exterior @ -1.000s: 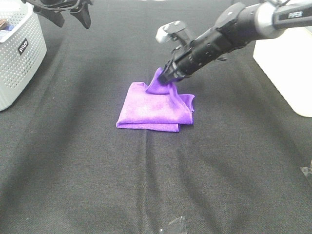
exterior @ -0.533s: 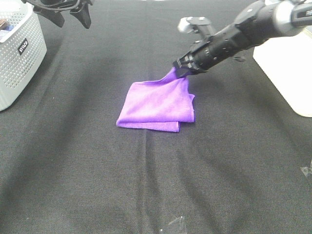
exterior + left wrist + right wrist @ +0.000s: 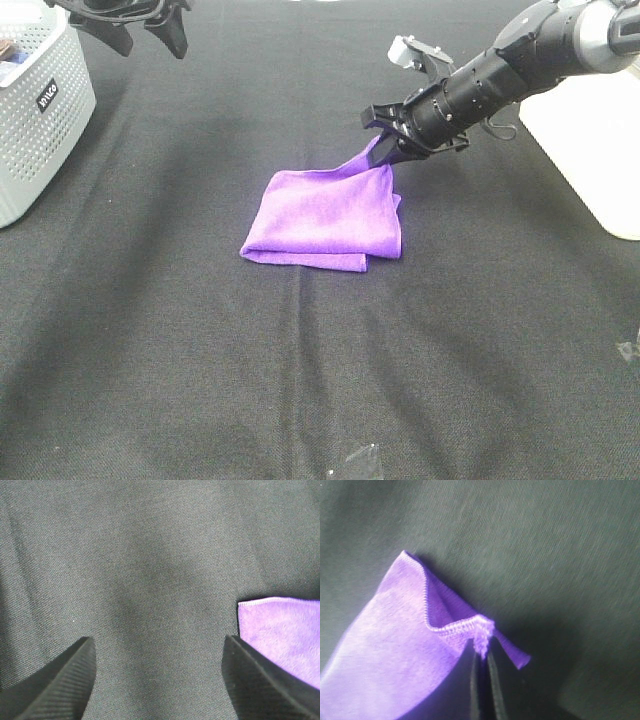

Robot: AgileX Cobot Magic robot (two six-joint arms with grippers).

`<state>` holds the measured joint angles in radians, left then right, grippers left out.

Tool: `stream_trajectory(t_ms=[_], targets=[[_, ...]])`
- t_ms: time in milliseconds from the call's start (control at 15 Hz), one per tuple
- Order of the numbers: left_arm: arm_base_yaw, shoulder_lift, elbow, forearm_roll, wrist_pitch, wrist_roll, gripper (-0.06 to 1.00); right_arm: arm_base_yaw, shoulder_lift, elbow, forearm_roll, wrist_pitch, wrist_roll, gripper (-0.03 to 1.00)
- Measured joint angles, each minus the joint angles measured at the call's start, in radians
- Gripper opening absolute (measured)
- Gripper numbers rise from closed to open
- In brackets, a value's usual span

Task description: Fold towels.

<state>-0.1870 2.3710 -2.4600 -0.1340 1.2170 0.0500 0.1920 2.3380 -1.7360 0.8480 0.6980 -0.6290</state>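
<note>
The purple towel [image 3: 325, 215] lies folded into a rough square in the middle of the black cloth-covered table. My right gripper [image 3: 385, 150] is shut on its far right corner and holds that corner a little above the surface, so the cloth rises to a peak there. In the right wrist view the stitched corner of the towel [image 3: 395, 645] is pinched between the closed fingertips of the right gripper [image 3: 483, 672]. My left gripper [image 3: 145, 38] hangs open at the far left, well away from the towel. In the left wrist view the left gripper [image 3: 160, 680] has only black cloth between its fingers, and the towel's edge [image 3: 285, 630] shows at one side.
A white perforated basket [image 3: 40, 110] stands at the left edge. A white container [image 3: 590, 140] stands at the right edge, close behind my right arm. A scrap of clear tape [image 3: 360, 460] lies near the front edge.
My right gripper has drawn the pinched corner to the right and away from the camera, spreading the bunched top layer flat over the towel. The left arm has not moved.
</note>
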Motion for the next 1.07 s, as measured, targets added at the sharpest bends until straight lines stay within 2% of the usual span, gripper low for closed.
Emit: stream_trajectory(t_ms=[133, 267, 333, 400, 533, 667, 733, 933, 1067], targets=[[0.000, 0.000, 0.000, -0.001, 0.000, 0.000, 0.67, 0.000, 0.000, 0.000, 0.000, 0.000, 0.007, 0.32], [0.000, 0.000, 0.000, -0.003, 0.000, 0.000, 0.67, 0.000, -0.001, 0.000, -0.001, 0.000, 0.019, 0.67], [0.000, 0.000, 0.000, -0.003, 0.000, 0.000, 0.67, 0.000, -0.004, 0.000, -0.006, -0.001, 0.020, 0.77], [0.000, 0.000, 0.000, -0.003, 0.000, 0.000, 0.67, 0.000, -0.015, 0.000, -0.025, -0.001, 0.020, 0.82], [0.000, 0.000, 0.000, -0.003, 0.000, 0.000, 0.67, 0.000, -0.053, 0.000, -0.093, 0.000, 0.030, 0.85], [0.000, 0.000, 0.000, -0.003, 0.000, 0.000, 0.67, 0.000, -0.116, 0.000, -0.245, 0.050, 0.145, 0.85], [0.000, 0.000, 0.000, -0.003, 0.000, 0.000, 0.67, 0.000, -0.116, 0.000, -0.245, 0.050, 0.145, 0.85], [0.000, 0.000, 0.000, -0.003, 0.000, 0.000, 0.67, 0.000, -0.192, 0.000, -0.450, 0.206, 0.343, 0.85], [0.000, -0.010, 0.003, 0.032, 0.002, 0.000, 0.69, -0.024, -0.245, 0.000, -0.522, 0.314, 0.441, 0.85]])
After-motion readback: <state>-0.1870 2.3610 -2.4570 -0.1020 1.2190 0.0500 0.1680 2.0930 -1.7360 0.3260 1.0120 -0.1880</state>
